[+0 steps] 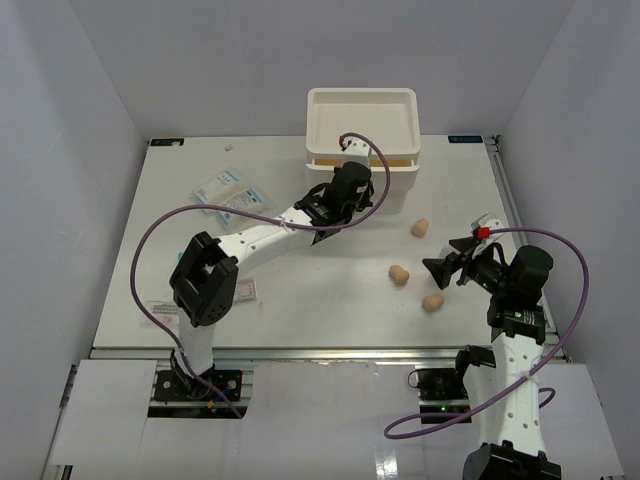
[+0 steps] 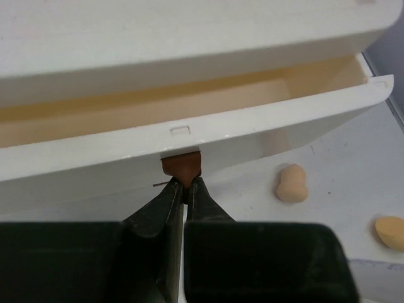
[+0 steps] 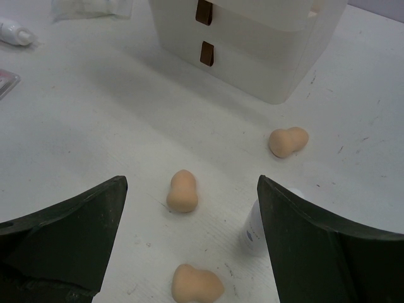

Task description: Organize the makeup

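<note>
Three tan sponges lie on the table right of centre: one nearest the box, one in the middle, one nearest me. My right gripper is open and empty well above the table. In its wrist view the middle sponge lies between its jaws, and a slim white tube lies by the right finger. My left gripper is shut on a brown handle of the white drawer box. That drawer stands partly pulled out.
Clear packets lie at the back left. A pink-labelled item lies near the left arm's base. Another white tube shows at the top left of the right wrist view. Two more brown handles show on the box front.
</note>
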